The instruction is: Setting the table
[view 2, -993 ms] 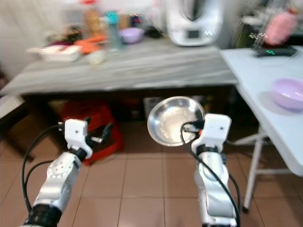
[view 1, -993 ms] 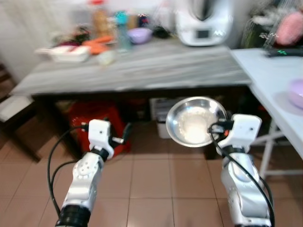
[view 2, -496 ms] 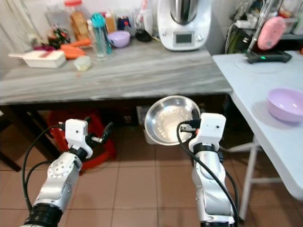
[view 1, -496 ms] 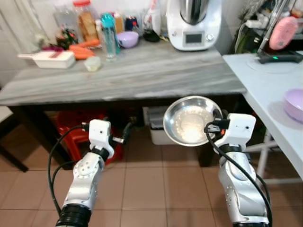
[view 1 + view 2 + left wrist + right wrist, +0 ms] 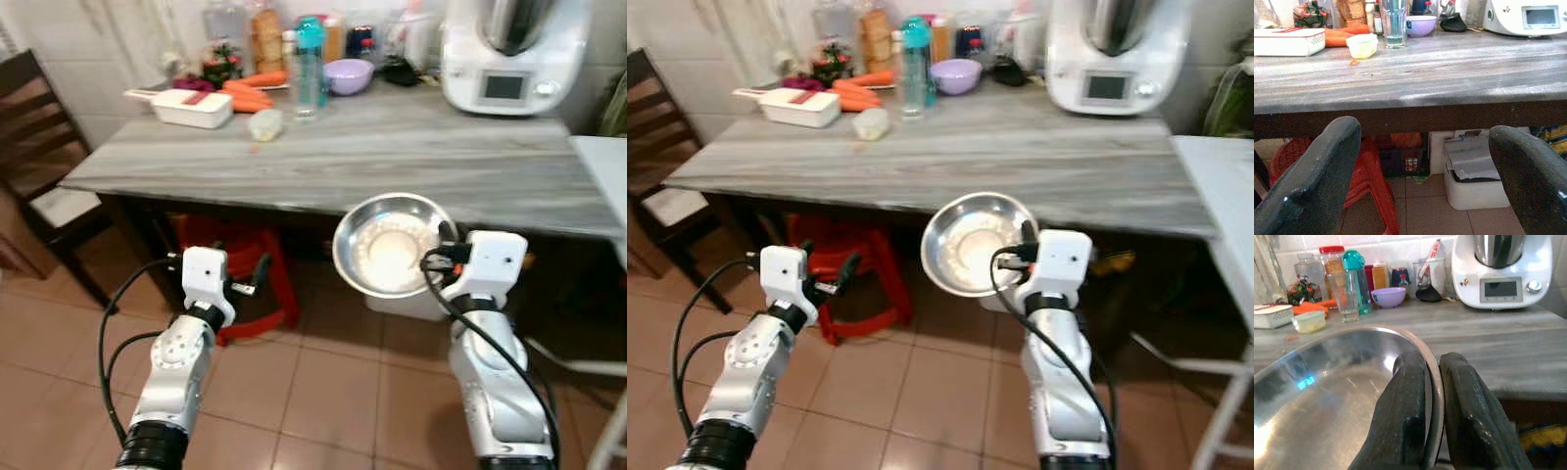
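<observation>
- Two arms reach forward over the tiled floor (image 5: 323, 392), in front of a long grey table (image 5: 392, 162).
- Right gripper (image 5: 1432, 377) pinches the rim of a steel bowl (image 5: 390, 245) between its two fingers, one inside and one outside; the bowl hangs tilted in the air in front of the table edge.
- Left gripper (image 5: 1425, 161) is empty, its fingers spread wide, a little above table height in front of the table.
- A purple bowl (image 5: 348, 74), blue bottle (image 5: 308, 54), carrots (image 5: 250, 93) and white kitchen machine (image 5: 509, 54) stand on the table.

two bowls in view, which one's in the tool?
The steel bowl, its rim pinched by the right tool. The small purple bowl sits untouched at the back of the grey table.
</observation>
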Robot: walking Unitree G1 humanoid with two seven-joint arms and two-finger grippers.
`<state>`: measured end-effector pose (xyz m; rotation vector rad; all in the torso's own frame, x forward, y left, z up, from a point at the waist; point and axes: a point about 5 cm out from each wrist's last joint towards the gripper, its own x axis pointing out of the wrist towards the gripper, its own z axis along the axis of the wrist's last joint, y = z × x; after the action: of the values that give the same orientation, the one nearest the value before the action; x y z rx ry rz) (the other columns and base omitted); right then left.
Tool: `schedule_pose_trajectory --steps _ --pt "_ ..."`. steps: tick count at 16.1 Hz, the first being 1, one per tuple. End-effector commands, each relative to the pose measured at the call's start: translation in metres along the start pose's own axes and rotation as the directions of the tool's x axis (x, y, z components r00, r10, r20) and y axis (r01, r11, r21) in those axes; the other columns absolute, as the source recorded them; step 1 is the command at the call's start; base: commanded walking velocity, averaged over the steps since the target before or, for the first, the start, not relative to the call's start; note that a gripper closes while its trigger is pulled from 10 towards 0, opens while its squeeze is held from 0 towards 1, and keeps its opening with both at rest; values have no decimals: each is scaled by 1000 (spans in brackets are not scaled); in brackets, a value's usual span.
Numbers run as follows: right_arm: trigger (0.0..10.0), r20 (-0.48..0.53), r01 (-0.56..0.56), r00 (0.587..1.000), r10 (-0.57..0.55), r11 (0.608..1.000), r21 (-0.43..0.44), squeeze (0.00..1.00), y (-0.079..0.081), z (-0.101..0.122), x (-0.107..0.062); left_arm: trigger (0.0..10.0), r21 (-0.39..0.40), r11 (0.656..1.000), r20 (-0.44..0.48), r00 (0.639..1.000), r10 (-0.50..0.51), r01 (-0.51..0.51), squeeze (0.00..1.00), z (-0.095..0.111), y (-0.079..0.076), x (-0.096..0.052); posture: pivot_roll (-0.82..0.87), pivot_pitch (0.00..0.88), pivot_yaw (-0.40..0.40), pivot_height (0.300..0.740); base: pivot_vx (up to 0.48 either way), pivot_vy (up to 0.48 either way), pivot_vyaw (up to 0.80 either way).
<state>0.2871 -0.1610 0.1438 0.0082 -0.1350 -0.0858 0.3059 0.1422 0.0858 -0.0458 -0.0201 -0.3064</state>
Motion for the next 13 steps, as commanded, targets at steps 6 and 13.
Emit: schedule_pose_trajectory --steps 6,13 --pt "10000 11 33 999 -33 999 0 0 -8 1 2 10000 -3 1000 14 1000 -24 24 0 3 -8 6 -85 0 64 740 328 0 0" --pt "10000 19 53 998 -53 999 -10 0 -12 1 3 10000 -13 999 18 999 -40 40 0 3 -11 6 -85 0 62 740 340 0 0"
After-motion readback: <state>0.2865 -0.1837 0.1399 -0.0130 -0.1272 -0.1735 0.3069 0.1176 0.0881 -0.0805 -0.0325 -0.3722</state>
